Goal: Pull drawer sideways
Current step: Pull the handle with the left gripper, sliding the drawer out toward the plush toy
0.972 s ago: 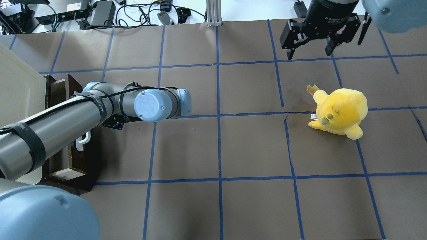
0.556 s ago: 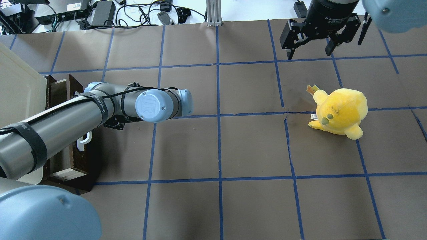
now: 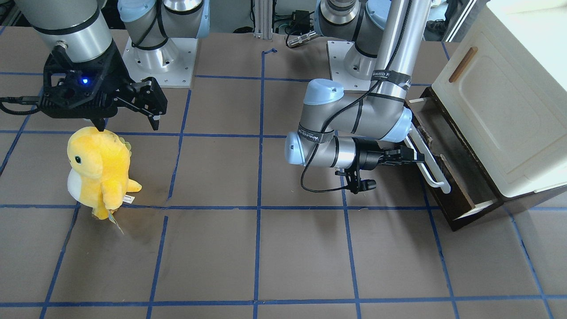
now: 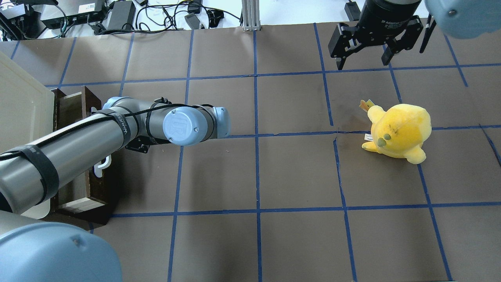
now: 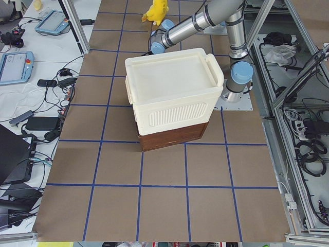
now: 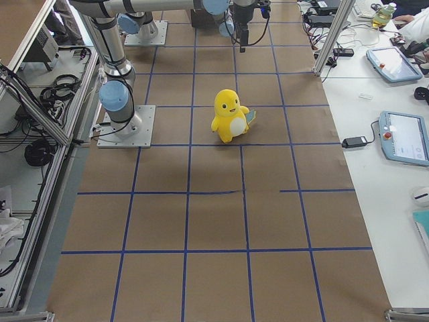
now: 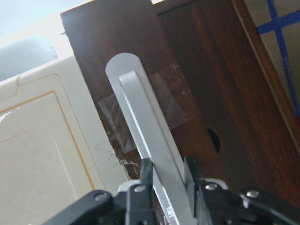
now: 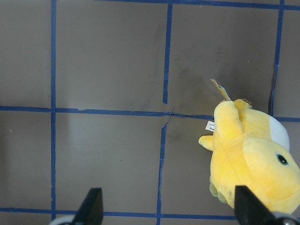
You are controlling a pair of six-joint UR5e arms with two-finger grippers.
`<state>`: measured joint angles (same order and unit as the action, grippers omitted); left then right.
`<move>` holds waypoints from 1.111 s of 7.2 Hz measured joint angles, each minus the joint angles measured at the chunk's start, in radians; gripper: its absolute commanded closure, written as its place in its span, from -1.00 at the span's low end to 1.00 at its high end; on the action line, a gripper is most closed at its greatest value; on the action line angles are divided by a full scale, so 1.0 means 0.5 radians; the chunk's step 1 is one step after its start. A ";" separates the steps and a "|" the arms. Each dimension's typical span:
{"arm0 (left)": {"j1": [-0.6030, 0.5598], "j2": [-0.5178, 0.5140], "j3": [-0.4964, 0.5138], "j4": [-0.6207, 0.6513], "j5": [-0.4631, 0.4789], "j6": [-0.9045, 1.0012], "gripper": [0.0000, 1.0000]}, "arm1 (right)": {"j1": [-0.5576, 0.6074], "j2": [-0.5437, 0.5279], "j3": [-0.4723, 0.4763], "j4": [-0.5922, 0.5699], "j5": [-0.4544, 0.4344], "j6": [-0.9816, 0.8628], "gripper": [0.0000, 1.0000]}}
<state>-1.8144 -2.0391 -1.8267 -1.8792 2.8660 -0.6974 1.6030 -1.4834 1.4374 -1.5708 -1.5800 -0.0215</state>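
The dark brown drawer (image 3: 447,204) stands partly pulled out from under the cream-white cabinet (image 3: 500,110), at the left side of the overhead view (image 4: 98,192). Its long white bar handle (image 3: 429,165) faces the table's middle. My left gripper (image 3: 416,157) reaches in level and is shut on this handle. The left wrist view shows the handle (image 7: 145,126) clamped between the jaws of the left gripper (image 7: 168,176). In the overhead view the left arm hides this gripper. My right gripper (image 4: 362,64) hangs open and empty, far from the drawer.
A yellow plush toy (image 4: 397,131) stands under and just in front of the right gripper, also seen in the front-facing view (image 3: 99,168). The cabinet door carries a small brown handle (image 3: 463,65). Cables and power boxes (image 4: 117,15) lie along the table's far edge.
My left arm has moved a little to the right in the overhead view, and the drawer with its white handle has slid out the same way. The right arm has not moved.
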 measured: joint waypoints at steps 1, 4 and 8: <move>-0.009 -0.002 0.000 0.000 0.000 0.001 0.62 | 0.000 0.000 0.000 0.000 0.000 0.000 -1.00; -0.024 -0.005 -0.001 0.001 0.007 -0.001 0.72 | 0.000 0.000 0.000 0.000 0.000 0.000 -1.00; -0.037 -0.011 0.018 0.007 0.021 0.003 0.82 | 0.000 0.000 0.000 0.000 0.000 0.000 -1.00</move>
<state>-1.8331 -2.0447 -1.8177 -1.8760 2.8766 -0.6961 1.6030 -1.4834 1.4373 -1.5708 -1.5800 -0.0215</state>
